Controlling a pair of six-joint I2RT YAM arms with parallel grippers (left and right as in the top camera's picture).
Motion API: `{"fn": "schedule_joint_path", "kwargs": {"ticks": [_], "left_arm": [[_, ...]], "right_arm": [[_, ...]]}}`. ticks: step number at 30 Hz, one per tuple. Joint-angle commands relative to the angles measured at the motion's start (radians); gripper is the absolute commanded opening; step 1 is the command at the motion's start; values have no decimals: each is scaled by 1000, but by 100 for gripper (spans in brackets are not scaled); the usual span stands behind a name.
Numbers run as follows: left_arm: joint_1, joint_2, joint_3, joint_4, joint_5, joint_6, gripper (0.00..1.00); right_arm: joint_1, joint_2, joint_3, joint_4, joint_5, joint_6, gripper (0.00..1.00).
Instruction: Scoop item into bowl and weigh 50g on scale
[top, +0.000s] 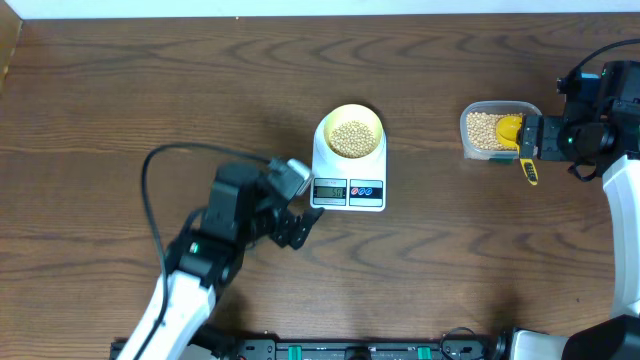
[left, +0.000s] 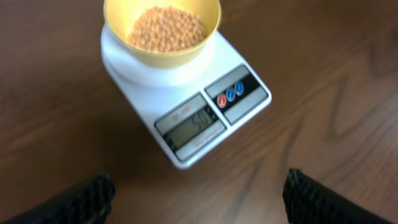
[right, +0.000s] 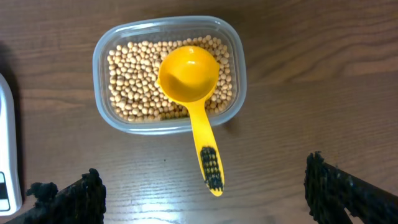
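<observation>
The pale yellow bowl (top: 351, 135) holds a heap of tan beans (left: 166, 28) and stands on the white scale (top: 349, 184), whose display (left: 191, 127) is lit but blurred. My left gripper (top: 300, 224) is open and empty, just left of the scale's front edge. A clear tub (right: 168, 74) holds more beans (right: 134, 74) with the yellow scoop (right: 189, 78) resting in it, handle (right: 208, 162) sticking out over the rim. My right gripper (top: 535, 140) is open and empty, just right of the tub, its fingers well above the scoop and tub.
The brown wooden table (top: 450, 260) carries only the scale and the tub (top: 492, 130). The left arm's black cable (top: 150, 190) loops over the table at the left. The table's far edge meets a white wall (top: 320, 8).
</observation>
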Motion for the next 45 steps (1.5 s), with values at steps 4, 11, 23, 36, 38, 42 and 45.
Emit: {"fn": "schedule_joint_path", "kwargs": {"ticks": [4, 11, 23, 36, 38, 42, 45], "left_arm": [[4, -224, -191, 92, -104, -209, 89], [4, -481, -375, 235, -180, -219, 89], [19, -883, -614, 331, -293, -245, 89], [142, -995, -614, 227, -309, -294, 89], [164, -995, -614, 226, -311, -294, 89], [208, -995, -614, 220, -357, -298, 88], [240, -995, -614, 218, -365, -298, 89]], "right_arm": [[3, -11, -4, -2, 4, -14, 99], [3, -11, -4, -1, 4, -14, 99], [3, -11, -4, -2, 4, -14, 99], [3, -11, -4, -2, 4, -14, 99], [3, -11, -4, -2, 4, -14, 99], [3, -11, -4, -2, 4, -14, 99], [3, -11, -4, -2, 4, -14, 99]]}}
